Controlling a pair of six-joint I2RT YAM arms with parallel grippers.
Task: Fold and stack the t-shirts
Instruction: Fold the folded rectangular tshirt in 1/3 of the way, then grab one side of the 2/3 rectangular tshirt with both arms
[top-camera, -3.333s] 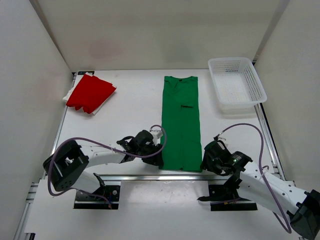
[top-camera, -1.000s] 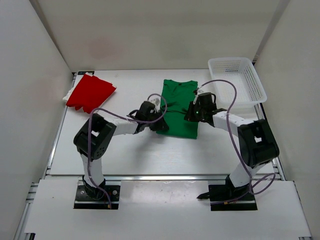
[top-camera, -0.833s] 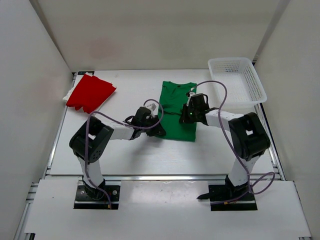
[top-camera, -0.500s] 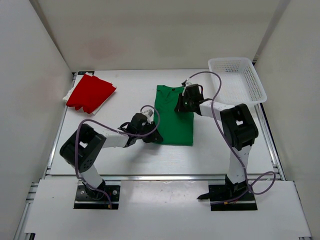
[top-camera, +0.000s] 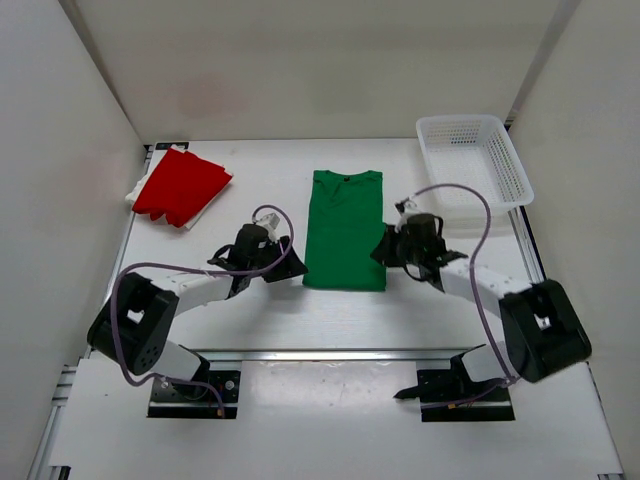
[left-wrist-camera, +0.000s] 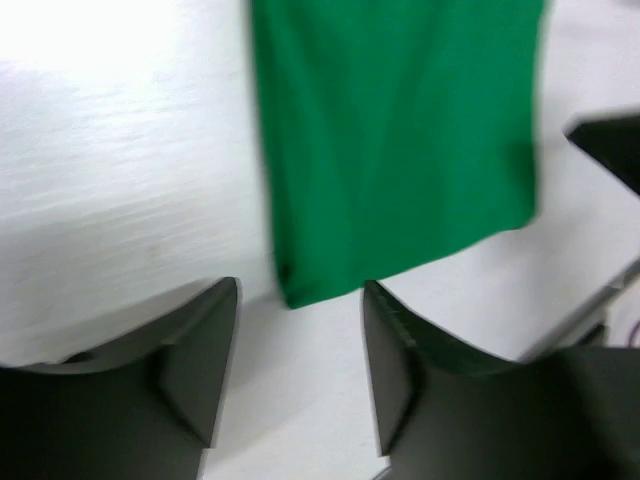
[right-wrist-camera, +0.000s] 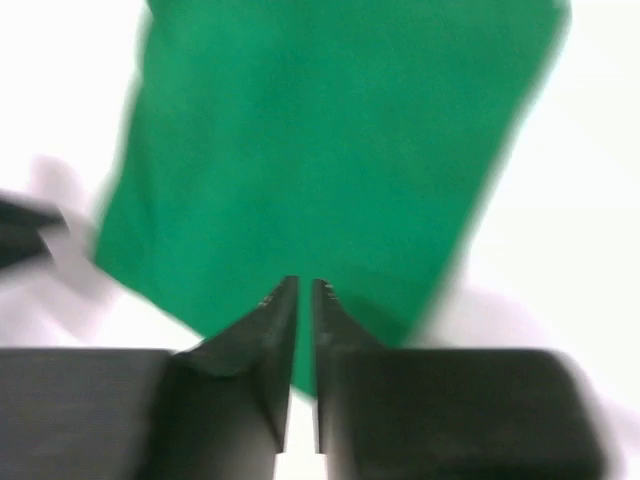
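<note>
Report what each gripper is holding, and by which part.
Nothing. The left gripper stands open at a corner of the green t-shirt; the right gripper, nearly shut, pinches no cloth.

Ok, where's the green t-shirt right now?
In the top view the green t-shirt lies folded in the middle, between the left claw and the right claw, left of the white basket.

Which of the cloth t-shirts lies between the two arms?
The green cloth t-shirt, folded flat mid-table; the bright red t-shirt lies on the cream-white one at the far-left corner.
</note>
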